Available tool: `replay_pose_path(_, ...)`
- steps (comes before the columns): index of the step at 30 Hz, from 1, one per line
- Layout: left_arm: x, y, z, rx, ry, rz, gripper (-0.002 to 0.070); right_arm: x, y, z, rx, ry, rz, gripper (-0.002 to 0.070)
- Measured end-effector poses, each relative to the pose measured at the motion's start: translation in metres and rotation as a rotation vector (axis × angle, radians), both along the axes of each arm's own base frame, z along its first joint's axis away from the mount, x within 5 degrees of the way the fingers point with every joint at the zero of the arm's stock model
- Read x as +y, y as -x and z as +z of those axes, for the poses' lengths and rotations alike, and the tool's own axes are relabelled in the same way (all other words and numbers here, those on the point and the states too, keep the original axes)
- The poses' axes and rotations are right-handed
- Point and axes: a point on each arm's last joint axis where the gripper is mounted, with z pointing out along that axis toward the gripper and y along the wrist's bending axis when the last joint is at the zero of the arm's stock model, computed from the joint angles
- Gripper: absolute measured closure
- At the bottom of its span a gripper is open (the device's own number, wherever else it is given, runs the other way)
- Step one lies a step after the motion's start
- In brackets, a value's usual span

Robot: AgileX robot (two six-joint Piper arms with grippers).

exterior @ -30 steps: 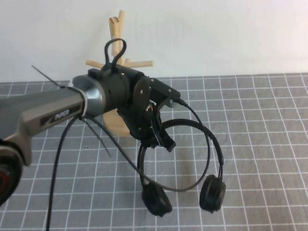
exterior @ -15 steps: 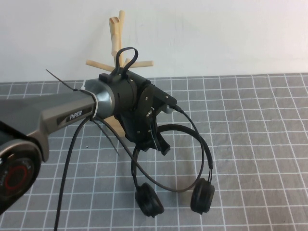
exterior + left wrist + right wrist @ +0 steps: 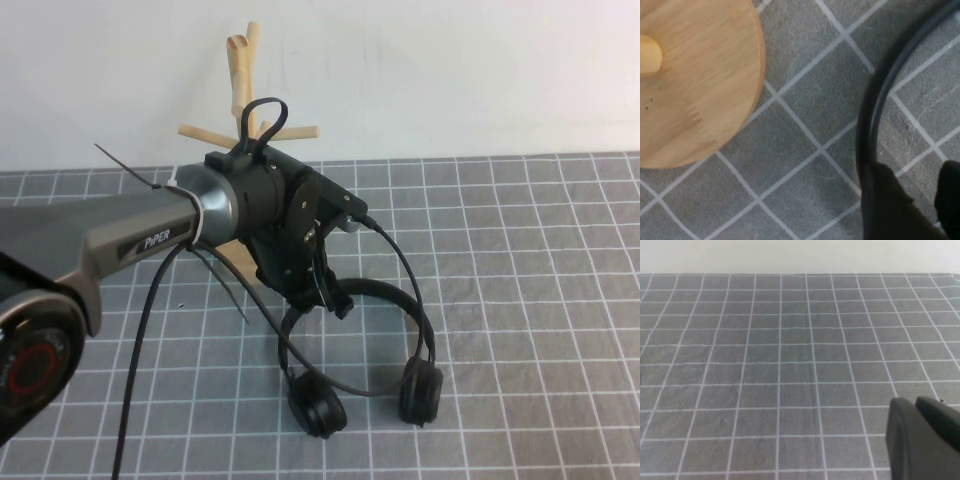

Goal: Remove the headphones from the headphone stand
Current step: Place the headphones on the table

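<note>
The black headphones (image 3: 390, 295) stand off the wooden headphone stand (image 3: 243, 75), their two ear cups (image 3: 318, 405) low over the mat in front of it. My left gripper (image 3: 330, 298) points down at the left part of the headband. In the left wrist view the headband (image 3: 869, 125) runs along the outer side of one finger (image 3: 892, 200). The jaws stand slightly apart, with bare mat showing between them. The stand's round base (image 3: 695, 80) lies close by. My right gripper (image 3: 914, 402) is shut and empty over the mat, out of the high view.
A grey mat with a white grid (image 3: 540, 300) covers the table, with a white wall behind it. A thin black cable (image 3: 425, 300) loops from my left wrist around the headphones. The left arm (image 3: 110, 240) reaches in from the left.
My left gripper moved slightly left and down with the headphones. In the last half second the headband sank lower and the ear cups shifted slightly, while the gripper barely moved.
</note>
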Motion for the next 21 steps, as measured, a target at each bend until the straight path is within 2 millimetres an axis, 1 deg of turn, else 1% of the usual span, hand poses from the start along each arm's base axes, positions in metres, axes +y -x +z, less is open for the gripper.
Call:
replay_pose_path(6, 0.000, 0.000, 0.001, 0.010, -0.001, 0.024, 0.0393, 0.000, 0.000, 0.000, 0.000, 0.000, 0.000, 0.0685)
replay_pose_path(8, 0.000, -0.001, 0.008, 0.030, -0.011, 0.055, 0.0374, 0.000, 0.000, 0.000, 0.000, 0.000, 0.000, 0.0685)
replay_pose_path(10, 0.000, -0.002, 0.017, 0.049, -0.030, 0.065, 0.0375, 0.000, 0.000, 0.000, 0.000, 0.000, 0.000, 0.0685)
replay_pose_path(12, -0.001, -0.003, 0.030, 0.058, -0.035, 0.073, 0.0419, 0.000, 0.000, 0.000, 0.000, 0.000, 0.000, 0.0685)
replay_pose_path(15, 0.000, 0.001, 0.055, 0.048, -0.018, 0.076, 0.0560, 0.000, 0.000, 0.000, 0.000, 0.000, 0.000, 0.0685)
replay_pose_path(16, 0.001, 0.004, 0.065, 0.035, -0.005, 0.071, 0.0601, 0.000, 0.000, 0.000, 0.000, 0.000, 0.000, 0.0685)
replay_pose_path(18, 0.001, 0.013, 0.090, -0.008, 0.029, 0.056, 0.0643, 0.000, 0.000, 0.000, 0.000, 0.000, 0.000, 0.0685)
replay_pose_path(21, 0.003, 0.039, 0.132, -0.094, 0.104, 0.021, 0.0668, 0.000, 0.000, 0.000, 0.000, 0.000, 0.000, 0.0685)
